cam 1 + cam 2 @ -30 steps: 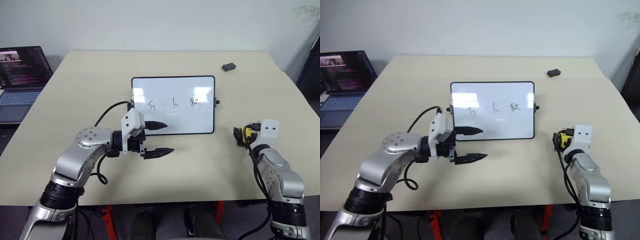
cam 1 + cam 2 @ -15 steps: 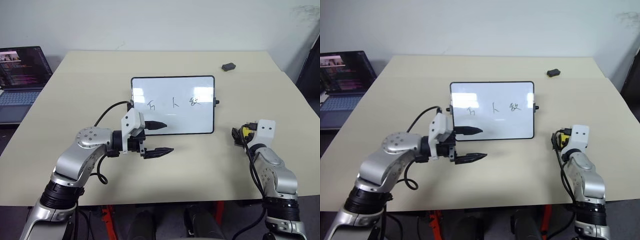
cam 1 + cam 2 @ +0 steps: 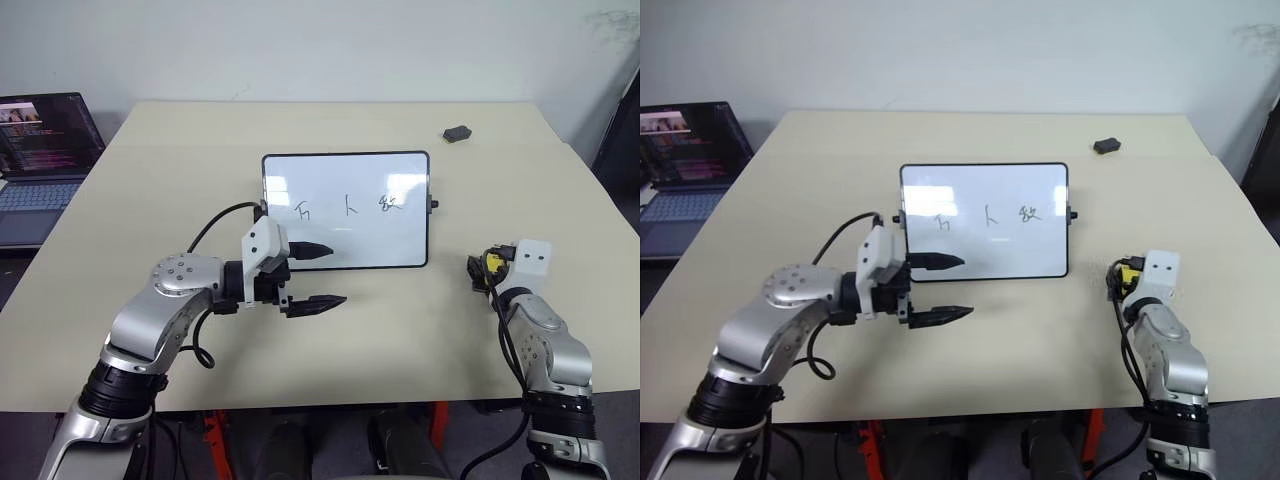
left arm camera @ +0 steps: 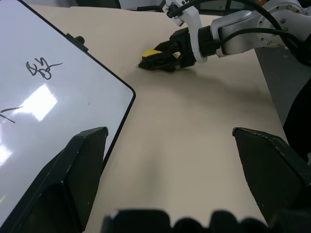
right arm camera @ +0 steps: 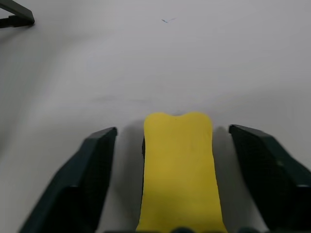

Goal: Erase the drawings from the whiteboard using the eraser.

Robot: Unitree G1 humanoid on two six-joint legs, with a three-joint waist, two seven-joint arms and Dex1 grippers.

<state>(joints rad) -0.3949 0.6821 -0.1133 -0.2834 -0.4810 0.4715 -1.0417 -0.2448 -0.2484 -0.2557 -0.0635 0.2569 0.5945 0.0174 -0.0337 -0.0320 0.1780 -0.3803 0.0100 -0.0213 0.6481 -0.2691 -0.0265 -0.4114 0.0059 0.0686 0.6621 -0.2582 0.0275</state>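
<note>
Yellow sponge eraser (image 5: 178, 170) sits light and squashy between your right gripper's (image 5: 176, 160) spread fingers; pinch its long sides

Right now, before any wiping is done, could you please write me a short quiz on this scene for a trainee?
1. True or false: the eraser lies on the whiteboard.
2. Which gripper has the eraser between its fingers? A: the left gripper. B: the right gripper. C: neither.
3. How many drawings are on the whiteboard?

Key
1. False. It lies on the table, to the right of the board.
2. B. Its open fingers stand on either side of the eraser, with a gap on each side. The left gripper is open at the board's near left corner and holds nothing.
3. Three, in a row.
</note>
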